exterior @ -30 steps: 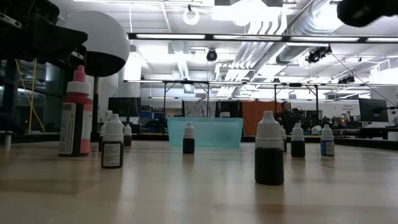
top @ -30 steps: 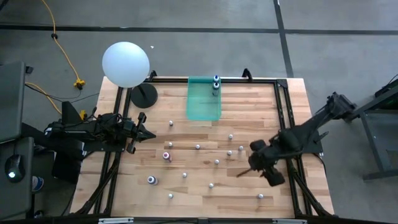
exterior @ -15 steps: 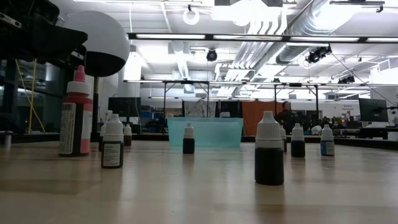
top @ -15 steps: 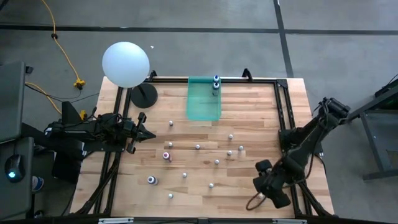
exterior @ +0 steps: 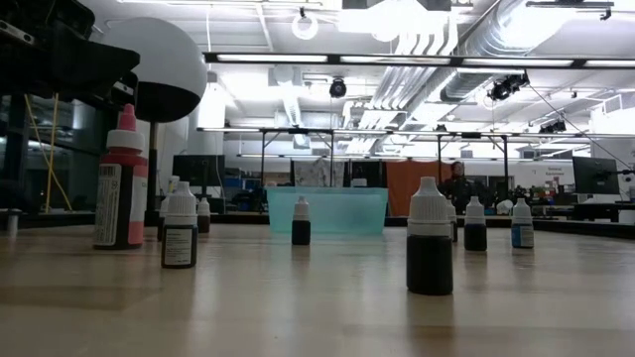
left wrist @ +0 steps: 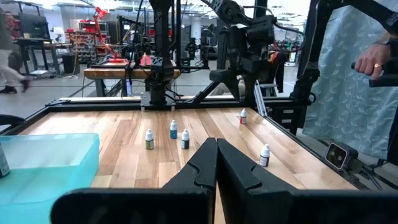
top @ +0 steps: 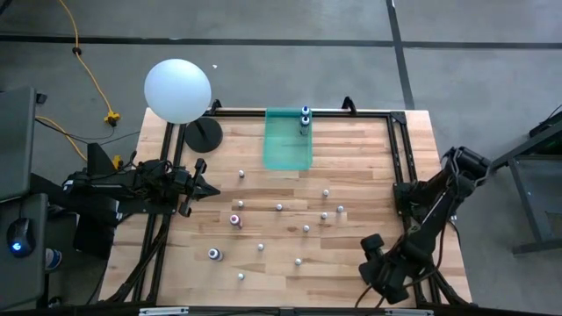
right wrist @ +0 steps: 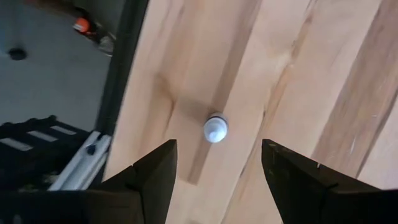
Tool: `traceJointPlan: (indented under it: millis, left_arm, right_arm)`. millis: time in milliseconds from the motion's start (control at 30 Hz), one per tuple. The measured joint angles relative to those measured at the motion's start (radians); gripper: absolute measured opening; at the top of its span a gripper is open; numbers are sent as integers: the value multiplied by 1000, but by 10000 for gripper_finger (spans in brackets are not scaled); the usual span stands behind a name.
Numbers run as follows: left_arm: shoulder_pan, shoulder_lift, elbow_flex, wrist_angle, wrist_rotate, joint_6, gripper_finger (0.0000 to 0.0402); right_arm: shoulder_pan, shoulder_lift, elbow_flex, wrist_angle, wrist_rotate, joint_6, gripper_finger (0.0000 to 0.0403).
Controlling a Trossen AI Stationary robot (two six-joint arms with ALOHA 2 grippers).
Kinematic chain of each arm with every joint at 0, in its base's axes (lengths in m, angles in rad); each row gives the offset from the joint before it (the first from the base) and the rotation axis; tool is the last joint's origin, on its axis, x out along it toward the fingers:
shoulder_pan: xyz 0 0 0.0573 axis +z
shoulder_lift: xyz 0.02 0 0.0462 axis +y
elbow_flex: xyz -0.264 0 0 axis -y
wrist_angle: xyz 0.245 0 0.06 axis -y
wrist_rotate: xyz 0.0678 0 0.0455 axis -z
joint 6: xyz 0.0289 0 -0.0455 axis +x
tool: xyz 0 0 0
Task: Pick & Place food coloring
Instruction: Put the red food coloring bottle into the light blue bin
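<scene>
Several tiny white-capped food coloring bottles (top: 279,207) stand upright on their bases across the wooden table. Among them are a pink one (top: 235,219) and a blue one (top: 213,254). Two more stand in the far end of the teal bin (top: 288,149). My right gripper (top: 379,272) is open near the table's near right corner, pointing down. One white-capped bottle (right wrist: 215,129) stands below it, between its spread fingers and apart from both. My left gripper (left wrist: 216,149) is shut and waits at the table's left side (top: 206,187). The low view shows the pink bottle (exterior: 123,178) and the dark ones (exterior: 430,238).
A large white ball (top: 177,89) on a black round base (top: 203,134) stands at the far left corner. A black frame rail (top: 399,158) runs along the table's right side. The table's right edge and the floor (right wrist: 37,74) lie close to the right gripper.
My right gripper has moved from the table's right middle toward the near edge and now points down over the bottle near the near right corner. It has left the top of the low view. The bottles and the left arm have kept still.
</scene>
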Motion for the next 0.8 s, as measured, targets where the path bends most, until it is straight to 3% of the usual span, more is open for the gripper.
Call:
traceJointPlan:
  millis: [800]
  left_arm:
    - [0, 0, 0, 0, 0, 0, 1]
  right_arm:
    - [25, 92, 1, 9, 61, 146, 222]
